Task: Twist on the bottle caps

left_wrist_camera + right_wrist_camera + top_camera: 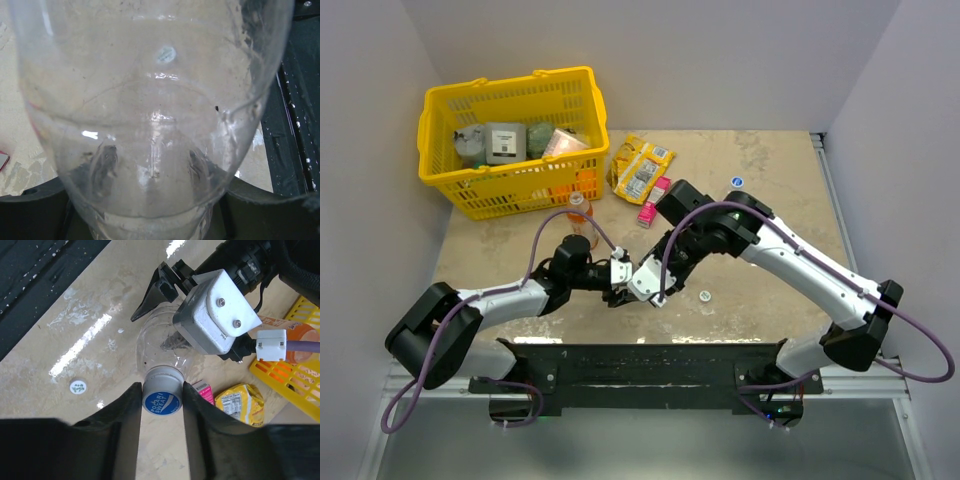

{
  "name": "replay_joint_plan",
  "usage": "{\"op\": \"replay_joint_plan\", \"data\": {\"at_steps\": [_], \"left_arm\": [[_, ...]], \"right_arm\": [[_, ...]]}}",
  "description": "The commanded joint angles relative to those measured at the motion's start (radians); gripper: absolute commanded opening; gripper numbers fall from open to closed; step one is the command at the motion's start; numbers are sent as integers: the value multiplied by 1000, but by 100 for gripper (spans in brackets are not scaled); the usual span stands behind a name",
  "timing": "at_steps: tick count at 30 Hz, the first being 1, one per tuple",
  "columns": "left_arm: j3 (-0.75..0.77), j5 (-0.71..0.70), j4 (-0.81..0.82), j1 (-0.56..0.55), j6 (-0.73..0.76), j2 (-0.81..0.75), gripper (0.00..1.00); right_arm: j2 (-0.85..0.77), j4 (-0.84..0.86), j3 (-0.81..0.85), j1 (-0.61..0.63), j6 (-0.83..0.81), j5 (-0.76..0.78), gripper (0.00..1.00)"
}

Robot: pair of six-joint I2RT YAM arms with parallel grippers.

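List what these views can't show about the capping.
Right wrist: blue round plastic cap, in the right end effector, covers the neck of the clear plastic bottle; thread engagement hidden.
Top external: right end effector overlaps it; too small.
Left wrist: bottle fills frame; grip contact blurred.

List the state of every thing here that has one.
clear bottle: clamped in left gripper, neck toward right gripper
blue cap: on that neck, pinched by right gripper
white cap: loose on table
far blue cap: loose on table
orange bottle: upright beside basket
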Motion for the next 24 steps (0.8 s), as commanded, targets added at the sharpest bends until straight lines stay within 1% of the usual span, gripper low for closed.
{"op": "replay_joint_plan", "data": {"at_steps": [1, 2, 3, 4, 5, 6, 7, 8, 9, 10, 11, 14, 19, 20, 22, 23, 24], "left_arm": [[23, 21, 51, 11, -12, -19, 0], [20, 12, 63, 10, -19, -19, 0], [5, -8, 110, 10, -57, -23, 0], [-9, -83, 156, 10, -91, -26, 0], [-27, -141, 204, 2, -126, -33, 0], [-62, -207, 298, -2, -188, -45, 0], [-73, -320, 333, -9, -203, -49, 0], [-75, -370, 347, -24, -211, -49, 0], [-61, -410, 354, -29, -225, -42, 0], [-55, -479, 353, -32, -233, -37, 0], [-47, -502, 355, -35, -237, -33, 0], [-27, -530, 335, -36, -234, -17, 0], [-29, -542, 293, -36, -211, -16, 0], [-30, -532, 287, -33, -211, -17, 0], [-33, -495, 261, -30, -217, -23, 0], [-36, -472, 253, -24, -219, -26, 0], [-40, -446, 232, -21, -219, -33, 0]], "right_arm": [[16, 3, 36, 11, 37, -2, 27], [25, 23, 43, 11, 151, 5, 11], [60, 72, 59, 8, 234, 19, 3], [86, 81, 78, 2, 318, 25, 0], [118, 77, 148, -21, 480, 22, 0], [223, 14, 200, -38, 564, -23, 0], [282, -39, 264, -54, 636, -66, 0], [351, -84, 330, -111, 824, -115, 0], [408, -139, 428, -146, 939, -261, 0], [446, -103, 406, -185, 1088, -318, 0], [435, -68, 307, -240, 1264, -365, 0], [447, -80, 273, -277, 1336, -406, 0], [468, -89, 335, -295, 1335, -447, 0], [477, -86, 401, -309, 1259, -490, 29], [480, -80, 522, -332, 1205, -464, 80], [479, -80, 658, -363, 1125, -434, 99], [468, -66, 711, -378, 1090, -420, 99]]}}
